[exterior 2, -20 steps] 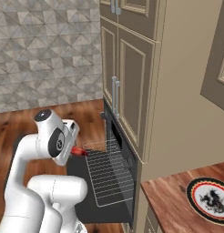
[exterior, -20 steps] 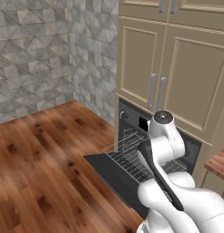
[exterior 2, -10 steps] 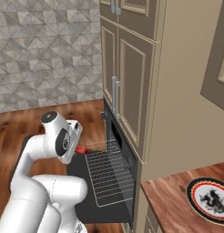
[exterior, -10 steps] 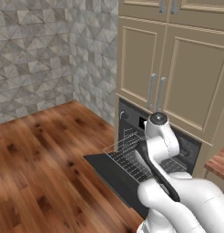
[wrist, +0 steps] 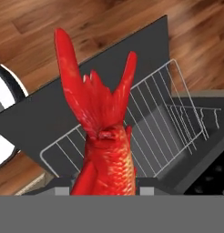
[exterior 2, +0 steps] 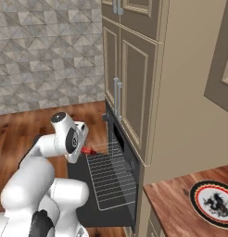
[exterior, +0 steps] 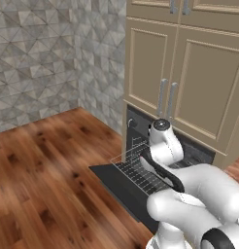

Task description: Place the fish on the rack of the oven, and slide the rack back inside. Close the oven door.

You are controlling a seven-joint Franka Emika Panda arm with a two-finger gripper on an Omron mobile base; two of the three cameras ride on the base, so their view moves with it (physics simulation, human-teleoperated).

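The fish [wrist: 102, 136], red-orange and scaly, stands tail-up between the jaws of my gripper [wrist: 104, 189], which is shut on its body. From the right base view a bit of the fish [exterior 2: 89, 150] pokes out beside the white hand, just above the outer edge of the rack. The rack [exterior 2: 109, 180] [wrist: 150, 123] [exterior: 136, 168] is a silver wire grid pulled out over the oven door [exterior: 114, 182] [wrist: 54, 118], which lies open and flat. The black oven [exterior: 189, 151] [exterior 2: 123, 148] sits under beige cabinets. My fingertips are visible on either side of the fish.
Beige cabinet doors [exterior: 194, 82] with steel bar handles rise above the oven. A round black-rimmed plate [exterior 2: 212, 203] rests on a wooden counter [exterior 2: 174, 206] to the right. Wood floor [exterior: 43, 165] spreads left of the open door, and a grey tiled wall [exterior: 39, 58] stands behind.
The hand has carried the fish a little toward the oven, over the rack's outer edge. The grip, rack and door are unchanged.
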